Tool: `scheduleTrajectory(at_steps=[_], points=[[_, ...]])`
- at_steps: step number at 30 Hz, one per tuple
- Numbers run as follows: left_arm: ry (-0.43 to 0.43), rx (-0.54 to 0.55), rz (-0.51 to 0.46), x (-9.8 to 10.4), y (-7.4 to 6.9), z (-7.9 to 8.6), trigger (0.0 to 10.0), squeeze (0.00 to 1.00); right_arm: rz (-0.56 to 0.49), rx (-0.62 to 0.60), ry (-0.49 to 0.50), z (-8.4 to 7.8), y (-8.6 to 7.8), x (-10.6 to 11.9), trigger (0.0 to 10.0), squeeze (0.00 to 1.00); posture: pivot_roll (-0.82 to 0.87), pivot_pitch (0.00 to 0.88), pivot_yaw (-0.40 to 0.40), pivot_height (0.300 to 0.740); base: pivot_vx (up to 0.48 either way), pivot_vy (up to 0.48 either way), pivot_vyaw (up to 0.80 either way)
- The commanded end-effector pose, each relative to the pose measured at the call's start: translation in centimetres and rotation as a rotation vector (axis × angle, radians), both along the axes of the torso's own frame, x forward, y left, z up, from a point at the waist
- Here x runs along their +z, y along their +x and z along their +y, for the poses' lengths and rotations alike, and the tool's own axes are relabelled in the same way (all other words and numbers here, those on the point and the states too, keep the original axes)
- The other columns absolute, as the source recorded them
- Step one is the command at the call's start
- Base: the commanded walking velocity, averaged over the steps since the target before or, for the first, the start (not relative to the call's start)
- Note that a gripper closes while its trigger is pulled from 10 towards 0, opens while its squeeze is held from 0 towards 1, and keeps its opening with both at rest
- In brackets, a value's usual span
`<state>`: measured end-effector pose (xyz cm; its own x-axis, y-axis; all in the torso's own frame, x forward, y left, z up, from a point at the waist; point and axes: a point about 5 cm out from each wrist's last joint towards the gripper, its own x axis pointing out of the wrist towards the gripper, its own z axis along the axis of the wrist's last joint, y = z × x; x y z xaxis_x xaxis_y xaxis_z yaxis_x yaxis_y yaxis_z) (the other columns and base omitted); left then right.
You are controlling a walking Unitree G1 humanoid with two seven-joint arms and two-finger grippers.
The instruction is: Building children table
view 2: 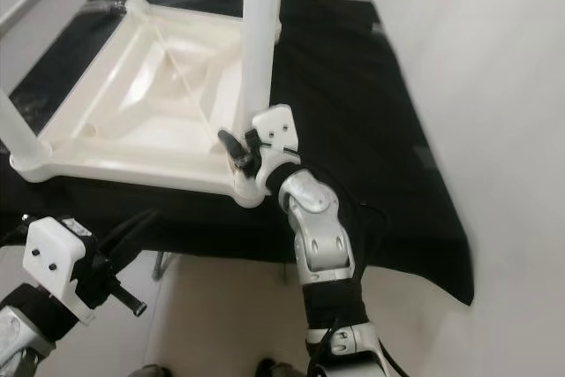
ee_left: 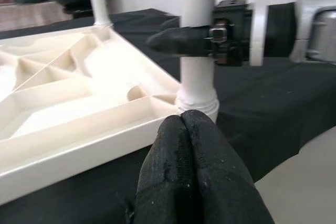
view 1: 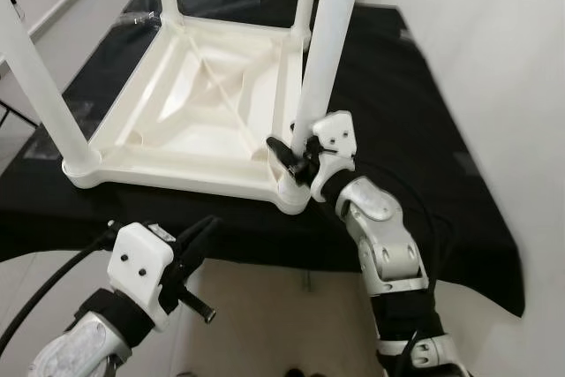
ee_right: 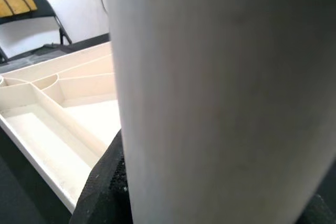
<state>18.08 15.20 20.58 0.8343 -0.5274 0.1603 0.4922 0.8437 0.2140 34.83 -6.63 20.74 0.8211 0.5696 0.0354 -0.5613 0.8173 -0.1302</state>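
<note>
An upside-down white plastic children's table (view 1: 199, 103) lies on a black-draped worktop (view 1: 415, 121), its ribbed underside facing up. The near right leg (view 1: 328, 37) stands upright in the corner socket closest to the robot, its long axis vertical. The right claw (view 1: 296, 158) is clamped around this leg just above the socket, one black finger on each side. The left claw (view 1: 196, 245) is held in front of the tabletop's near edge, well apart from that leg, fingers pressed together on nothing. The right arm is plainly the nearer, so seating the leg likely means pushing straight down along its axis.
</note>
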Motion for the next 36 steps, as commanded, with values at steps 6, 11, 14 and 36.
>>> scheduleTrajectory(at_steps=[6, 11, 14, 36], points=[[0.005, 0.012, 0.003, 0.0, 0.2, 0.2, 10.0, 0.00, 0.158, 0.006, -0.120, 0.2, 1.9, -3.4, 10.0, 0.00, 0.18, 0.234, -0.146, 0.740, 0.000, 0.000, 0.00], [0.007, 0.002, 0.005, -0.1, 0.3, 0.0, 10.0, 0.00, 0.082, 0.143, -0.039, 1.1, 3.3, -0.3, 10.0, 1.00, 0.19, 0.234, -0.144, 0.740, 0.000, 0.000, 0.00], [0.007, 0.005, 0.005, -0.1, 0.3, 0.0, 10.0, 0.00, 0.059, 0.195, -0.022, 1.5, 3.2, 0.7, 10.0, 0.00, 0.19, 0.236, -0.147, 0.740, 0.000, 0.000, 0.00], [0.047, 0.231, 0.051, -0.8, 1.7, 1.6, 10.0, 0.00, 0.049, 0.406, 0.006, 2.7, 4.4, 3.8, 0.0, 0.00, 0.20, 0.251, -0.160, 0.740, 0.000, 0.000, 0.00]])
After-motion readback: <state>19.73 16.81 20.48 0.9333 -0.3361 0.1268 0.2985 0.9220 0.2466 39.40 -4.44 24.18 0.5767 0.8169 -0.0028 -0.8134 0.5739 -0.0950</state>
